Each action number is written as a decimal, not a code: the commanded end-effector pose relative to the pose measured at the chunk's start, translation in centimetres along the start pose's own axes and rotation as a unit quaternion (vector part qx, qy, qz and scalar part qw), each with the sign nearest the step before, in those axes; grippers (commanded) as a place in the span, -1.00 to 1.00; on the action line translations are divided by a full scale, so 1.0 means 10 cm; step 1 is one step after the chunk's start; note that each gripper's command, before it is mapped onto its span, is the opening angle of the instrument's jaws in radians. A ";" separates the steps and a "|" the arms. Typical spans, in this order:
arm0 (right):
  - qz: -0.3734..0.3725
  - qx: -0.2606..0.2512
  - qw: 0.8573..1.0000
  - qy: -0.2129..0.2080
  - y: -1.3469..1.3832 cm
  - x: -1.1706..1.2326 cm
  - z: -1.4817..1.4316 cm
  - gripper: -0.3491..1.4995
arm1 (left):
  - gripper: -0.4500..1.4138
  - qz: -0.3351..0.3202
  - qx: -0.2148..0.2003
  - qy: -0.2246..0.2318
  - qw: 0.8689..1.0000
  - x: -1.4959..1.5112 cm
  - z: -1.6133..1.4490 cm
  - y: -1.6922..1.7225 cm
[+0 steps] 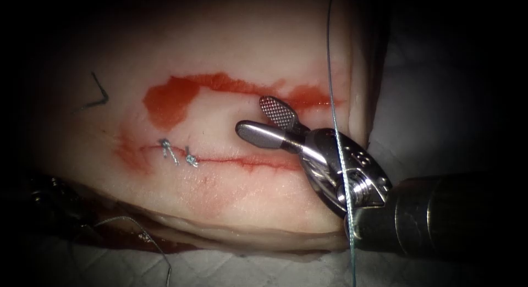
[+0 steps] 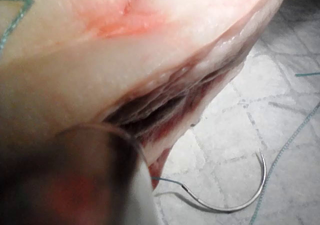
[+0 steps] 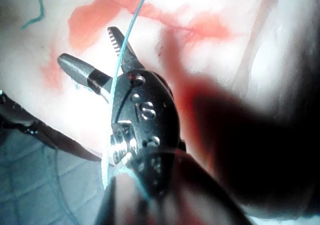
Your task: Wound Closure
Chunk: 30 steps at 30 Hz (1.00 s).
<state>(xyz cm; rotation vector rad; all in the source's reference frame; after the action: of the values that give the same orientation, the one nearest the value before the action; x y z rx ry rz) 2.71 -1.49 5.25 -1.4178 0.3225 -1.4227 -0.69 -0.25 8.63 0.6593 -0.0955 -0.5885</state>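
Thread [image 1: 336, 127] crosses right hand [image 1: 258, 117], agape, empty.

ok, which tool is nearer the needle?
Left. The needle lies free on the cloth by the tissue's front edge, beside the left tool. The right tool, fingers open and empty, is over the cut's right end.

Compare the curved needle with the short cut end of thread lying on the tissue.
The needle lies off the tissue on the white cloth; the cut end of thread rests on the tissue, left of the cut. The needle is a smooth metal arc; the cut end is bent at a sharp angle. The needle trails thread; the cut end is loose. Neither is held.
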 end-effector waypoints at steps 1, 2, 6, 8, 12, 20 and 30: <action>0.000 -0.002 1.000 -0.001 0.001 0.005 0.008 0.89 | -0.42 0.006 -0.004 0.004 1.000 -0.004 0.007 -0.001; 0.000 -0.002 1.000 -0.001 0.001 0.005 0.008 0.89 | -0.46 0.006 -0.006 0.005 1.000 -0.005 0.008 -0.001; 0.000 -0.002 1.000 -0.001 0.002 0.005 0.008 0.89 | -0.55 0.003 -0.013 0.003 1.000 -0.007 0.018 -0.003; 0.000 -0.002 1.000 -0.001 0.002 0.005 0.008 0.89 | -0.64 0.002 -0.017 0.000 1.000 -0.007 0.027 -0.003; 0.000 -0.002 1.000 0.000 0.003 0.006 0.007 0.89 | -0.86 0.001 -0.018 0.004 1.000 -0.005 0.039 -0.001; 0.000 -0.002 1.000 0.000 0.004 0.006 0.008 0.89 | -0.77 0.011 -0.027 0.015 0.999 -0.011 0.037 0.011; 0.006 -0.003 1.000 0.000 0.006 0.008 0.008 0.89 | 0.35 0.033 -0.046 0.018 0.998 -0.017 0.040 0.015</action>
<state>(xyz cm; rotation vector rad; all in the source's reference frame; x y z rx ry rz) 2.74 -1.53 5.22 -1.4154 0.3315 -1.4149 -0.80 -0.25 9.01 0.5765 -0.0514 -0.5137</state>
